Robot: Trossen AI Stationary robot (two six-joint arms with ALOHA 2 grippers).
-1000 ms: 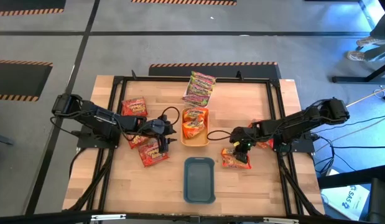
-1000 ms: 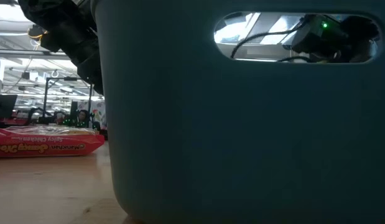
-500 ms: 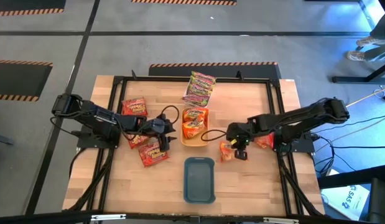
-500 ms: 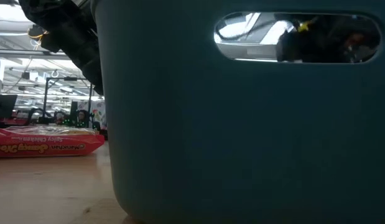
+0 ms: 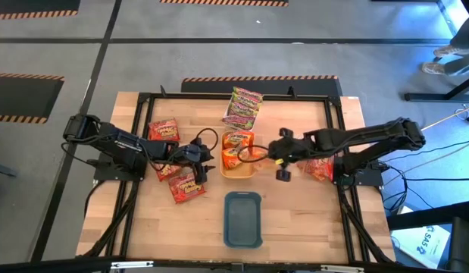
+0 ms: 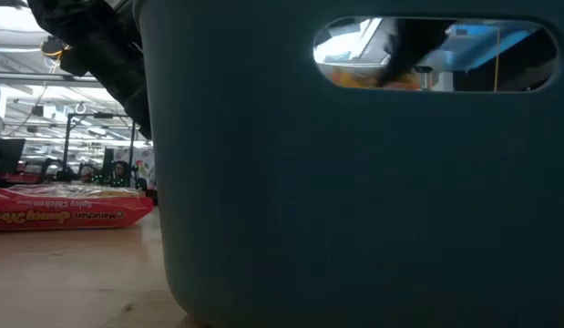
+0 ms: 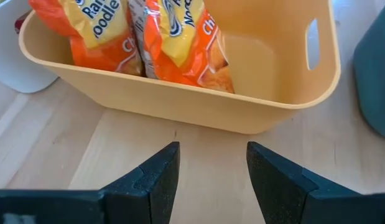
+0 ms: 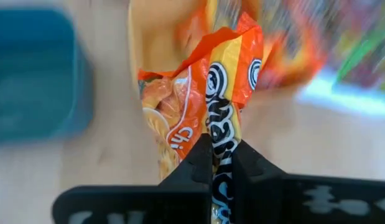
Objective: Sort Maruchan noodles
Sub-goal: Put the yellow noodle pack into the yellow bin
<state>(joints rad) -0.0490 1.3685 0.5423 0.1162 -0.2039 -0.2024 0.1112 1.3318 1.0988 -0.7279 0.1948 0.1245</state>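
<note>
The Maruchan noodles are flat packets. In the high view, red ones (image 5: 164, 130) (image 5: 187, 185) lie on the table's left part. Green-pink ones (image 5: 243, 106) lie at the far edge, and another packet (image 5: 319, 168) lies under the right arm. Orange packets (image 7: 180, 37) stand in the orange tray (image 5: 237, 171). My right gripper (image 5: 270, 154) hangs by the tray's right rim, shut on an orange packet (image 8: 180, 106). My left gripper (image 7: 212, 165) waits open, low over the table just left of the orange tray (image 7: 180, 109). My right gripper pinches the orange packet between its two fingers at a crumpled edge (image 8: 222, 127). The rest of the packet reaches out beyond the fingertips, bent and creased. It is lifted clear of the table, next to the orange tray's right rim.
A teal tray (image 5: 243, 218) stands toward the near edge and fills most of the low view (image 6: 354, 200). In that view a red packet (image 6: 67, 208) lies flat on the wood to its left. A black frame (image 5: 143, 98) borders the tabletop.
My right gripper has picked the orange packet up from the table right of the teal tray. It has carried the packet up and toward the far left, to the orange tray's right rim. The left arm has kept still.
</note>
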